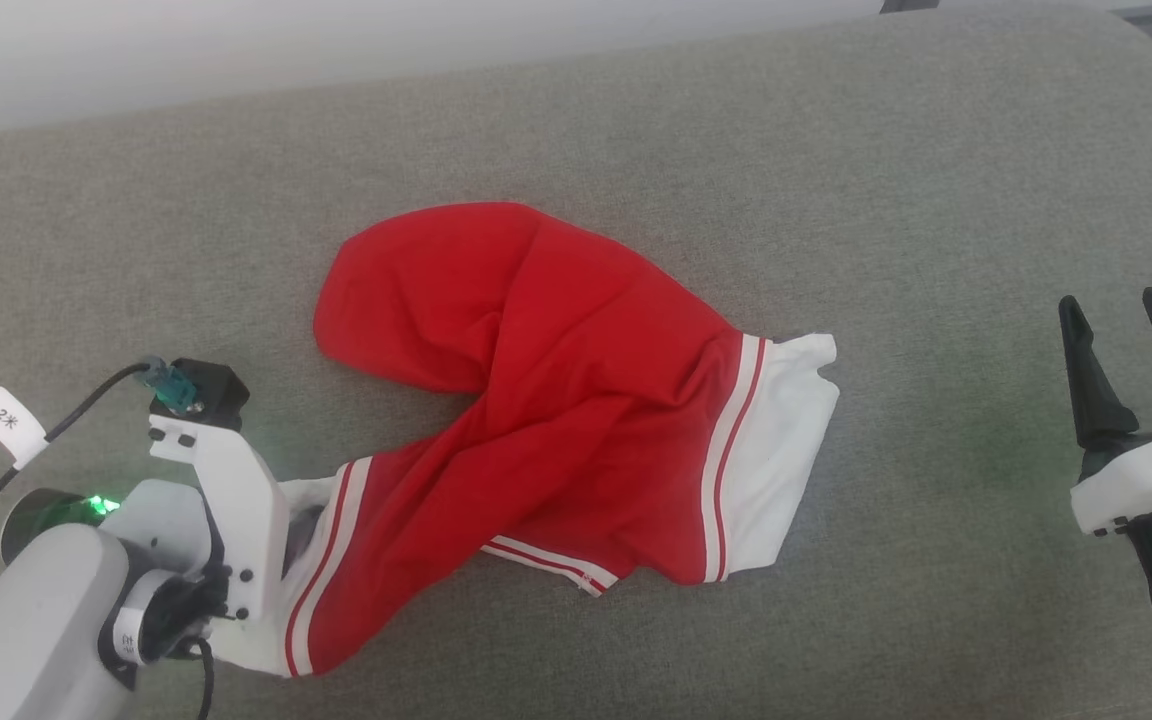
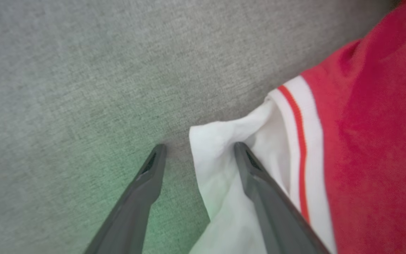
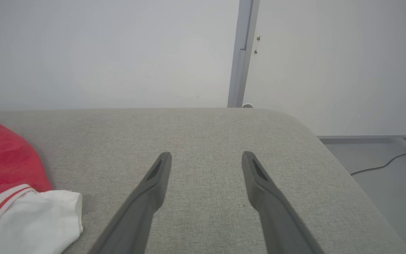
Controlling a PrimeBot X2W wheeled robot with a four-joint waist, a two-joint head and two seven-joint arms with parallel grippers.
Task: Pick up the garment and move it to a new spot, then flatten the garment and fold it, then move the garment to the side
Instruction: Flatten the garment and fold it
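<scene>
Near the middle of the grey cushion (image 1: 836, 150) lies the garment (image 1: 556, 400), crumpled and twisted, its rounded red end toward the far edge. One white cuff (image 1: 776, 450) with red stripes points to the right edge. The other cuff reaches the near left corner, where the left gripper (image 2: 199, 148) stands over it. Its fingers are spread wide. In the wrist view one finger (image 2: 259, 183) lies on or just above the bunched white cuff, and the other is over bare cushion just beside the cloth edge; nothing is pinched. A green light (image 1: 101, 503) on the left arm tints the cushion there.

By the right edge, the right gripper (image 1: 1111, 300) is well apart from the garment. Its fingers are likewise spread, holding nothing, and they point toward the far edge over bare cushion. Beyond that edge are a pale wall (image 3: 118, 53) and a grey floor (image 3: 365, 151) with a dark cable (image 3: 388, 164).
</scene>
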